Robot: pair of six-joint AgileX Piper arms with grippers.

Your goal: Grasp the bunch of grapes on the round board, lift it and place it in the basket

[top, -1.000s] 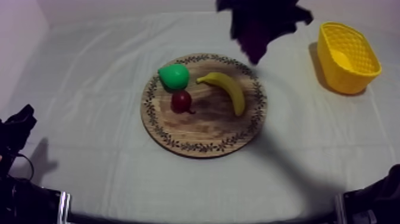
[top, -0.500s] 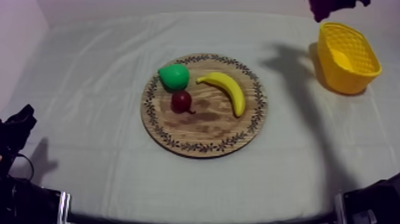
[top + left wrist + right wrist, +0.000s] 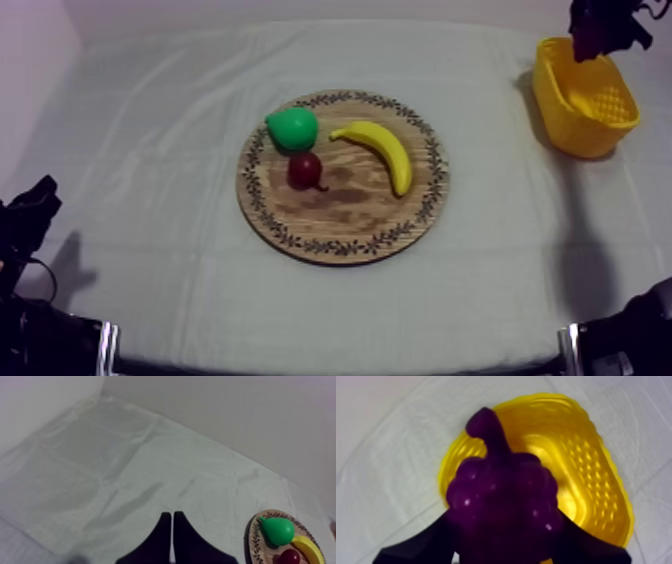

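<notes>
Your right tool [image 3: 503, 546] was clenched on the bunch of grapes [image 3: 503, 501]. One black finger [image 3: 421, 546] was at each side of the bunch, and the stem pointed away from the tool. The bunch was in the air, not on the wooden board [image 3: 340, 215]. Directly under the tool and the grapes there was the yellow basket [image 3: 606, 476], with its open side up. I could not tell if the grapes touched the basket.

From the top view, your right tool [image 3: 600, 30] was over the far rim of the yellow basket [image 3: 560, 110]. The wooden board lay well apart from this tool, in the middle of the tabletop [image 3: 150, 150]. On the board there were a pear [image 3: 292, 128], a small red fruit [image 3: 305, 170] just beside the pear, and a banana [image 3: 385, 150] on the side of the board nearer to the basket.

Your left tool [image 3: 172, 521] held nothing. Its two fingers lay together as a narrow wedge over the bare cloth [image 3: 100, 476]. Beyond this tool, to one side, the edge of the board [image 3: 252, 536] showed with the pear [image 3: 277, 530], the banana [image 3: 307, 548] and the small red fruit [image 3: 290, 556] on it. In the top view this tool [image 3: 30, 225] rested low at the left edge of the tabletop, well apart from the board.
</notes>
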